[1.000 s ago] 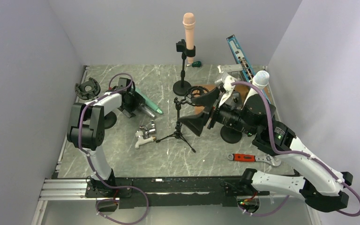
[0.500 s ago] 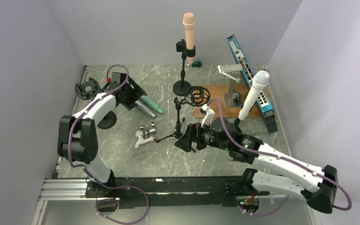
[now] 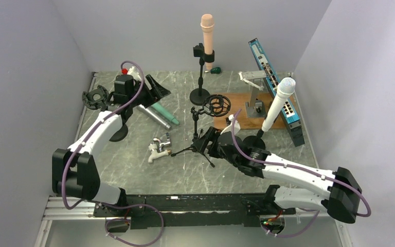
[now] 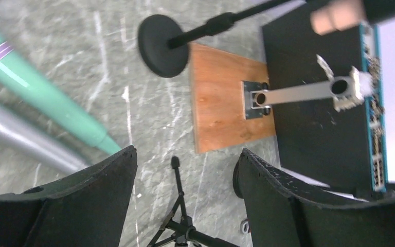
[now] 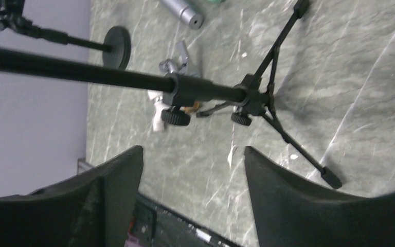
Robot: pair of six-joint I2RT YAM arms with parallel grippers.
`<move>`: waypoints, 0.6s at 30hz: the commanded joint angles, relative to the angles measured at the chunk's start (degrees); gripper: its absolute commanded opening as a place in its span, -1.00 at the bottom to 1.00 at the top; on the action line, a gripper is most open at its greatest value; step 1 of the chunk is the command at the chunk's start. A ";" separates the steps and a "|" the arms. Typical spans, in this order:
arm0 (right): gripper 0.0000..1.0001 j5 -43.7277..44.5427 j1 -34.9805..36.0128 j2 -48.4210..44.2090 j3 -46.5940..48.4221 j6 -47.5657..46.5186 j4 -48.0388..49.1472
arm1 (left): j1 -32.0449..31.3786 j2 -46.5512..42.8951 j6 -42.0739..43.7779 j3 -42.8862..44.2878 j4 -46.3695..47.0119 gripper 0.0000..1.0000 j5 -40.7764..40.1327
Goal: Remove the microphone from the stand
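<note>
A peach microphone stands upright in the clip of a round-base stand at the back; its tip shows in the left wrist view. A white microphone leans in a second stand at the right. A black tripod stand carrying an empty shock mount stands mid-table. My left gripper hovers open above a green microphone and a silver one lying on the table. My right gripper is open beside the tripod's pole, holding nothing.
A chrome faucet lies left of the tripod. A wooden board with a metal arm and a blue network switch sit back right. A shock mount on a black round-base stand stands at the left.
My right arm came down to the tripod, its jaws narrowing a little. My left gripper lifted off the lying microphones and moved back and right.
</note>
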 commanded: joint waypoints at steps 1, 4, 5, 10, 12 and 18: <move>0.28 8.44 0.23 3.45 -0.20 2.20 7.15 | -2.46 -5.48 7.80 -0.14 7.45 0.52 5.36; 0.10 8.88 0.20 6.50 0.90 0.73 9.47 | -4.42 -8.14 12.49 0.56 6.16 0.51 2.79; 0.09 8.68 0.33 7.20 1.19 0.62 9.97 | -5.08 -8.74 14.00 1.14 4.17 0.51 1.74; 0.09 8.14 0.97 9.94 1.53 0.03 13.09 | -7.10 -10.14 16.88 1.72 2.13 0.51 -0.97; 0.11 8.25 1.35 10.48 1.78 -0.04 13.19 | -7.28 -10.12 16.84 1.72 2.28 0.51 -0.46; 0.21 10.40 2.57 10.48 3.60 -2.04 11.35 | -7.52 -9.50 16.34 2.63 0.84 0.52 2.07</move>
